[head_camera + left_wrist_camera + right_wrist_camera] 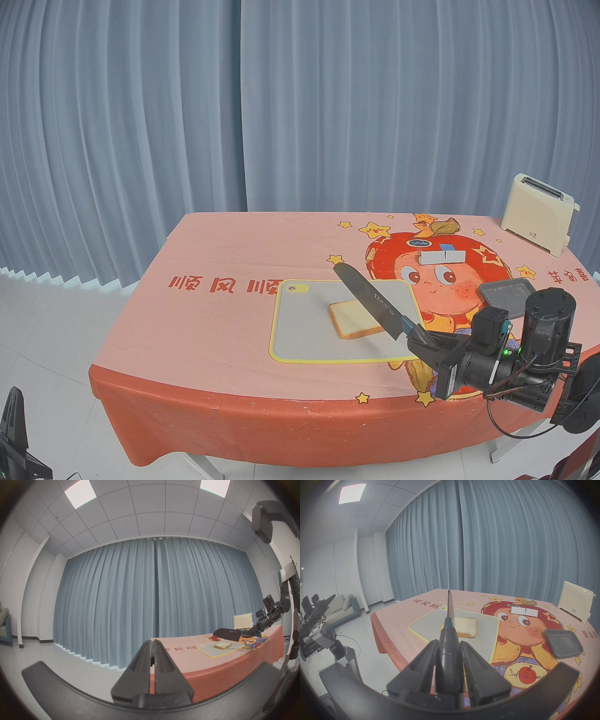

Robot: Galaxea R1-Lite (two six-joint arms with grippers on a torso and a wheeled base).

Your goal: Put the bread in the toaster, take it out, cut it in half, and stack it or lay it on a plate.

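A slice of bread lies flat on the grey, yellow-edged cutting board near the table's front. My right gripper is shut on the handle of a dark knife. The blade slants up and away over the slice. In the left wrist view the knife hangs a little above the bread. The right wrist view has the right gripper, with the blade pointing across the bread. My left gripper is shut on nothing, raised and off the table's left side.
A cream toaster stands at the table's far right corner. A dark rectangular plate lies to the right of the board, just behind my right arm. A small white block rests behind the board. The table's left third is bare cloth.
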